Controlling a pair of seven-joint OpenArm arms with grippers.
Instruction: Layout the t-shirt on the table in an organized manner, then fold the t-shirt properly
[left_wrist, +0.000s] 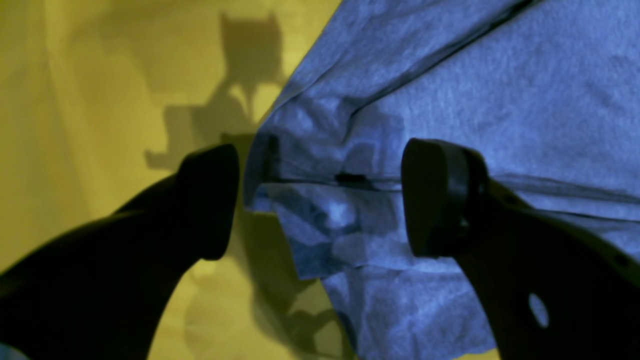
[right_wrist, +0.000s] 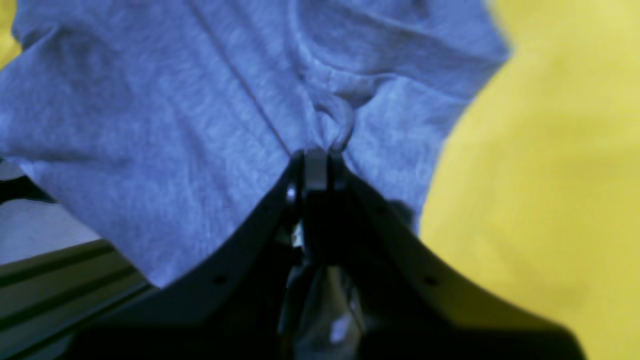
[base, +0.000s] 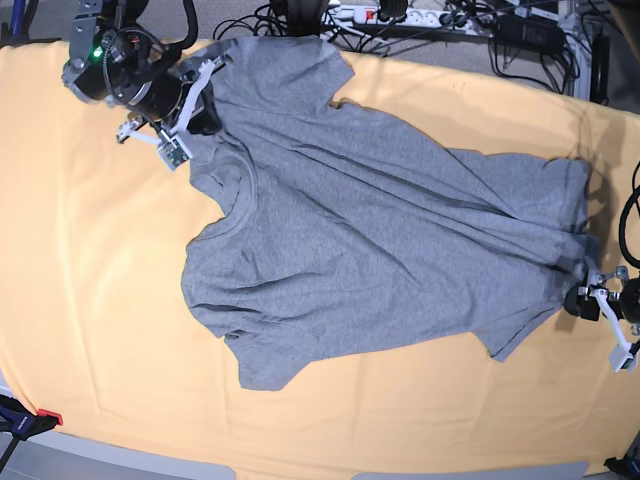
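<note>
Right gripper (right_wrist: 316, 165) clamped on t-shirt (base: 380, 220) fabric near shoulder; left gripper (left_wrist: 320, 200) wide open, straddling hem corner, nothing held. Shirt spread on surface (base: 90, 300), wrinkled. Advice: close left fully on hem, then pull taut evenly.

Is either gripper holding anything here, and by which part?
The right gripper is shut on the t-shirt, pinching a fold near the shoulder by the collar. The left gripper is open astride the hem, holding nothing.

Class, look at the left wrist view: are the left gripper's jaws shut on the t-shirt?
No, the left gripper stands wide open, with the t-shirt edge between its jaws.
</note>
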